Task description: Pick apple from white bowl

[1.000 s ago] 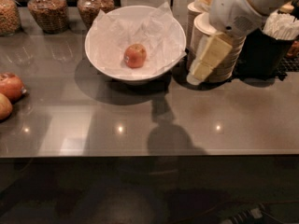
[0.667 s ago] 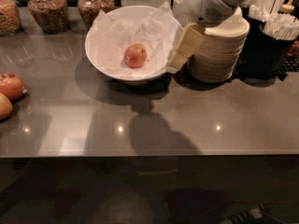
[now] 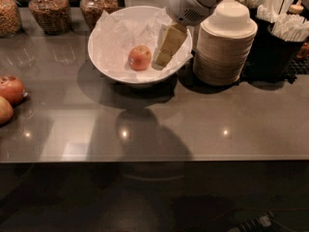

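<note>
The apple (image 3: 140,57) is small, round and orange-red. It lies in the bowl (image 3: 98,58) on the bench (image 3: 193,122). The claw (image 3: 162,61) hangs just beside it; it is open.

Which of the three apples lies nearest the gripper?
The orange-red apple in the white bowl; the gripper hangs beside it, the other two apples lie far left.

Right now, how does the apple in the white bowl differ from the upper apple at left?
The apple is paler orange-red, on paper in the white bowl; the upper apple is darker red, on the counter. Both are round. The end effector hangs over the bowl.
</note>
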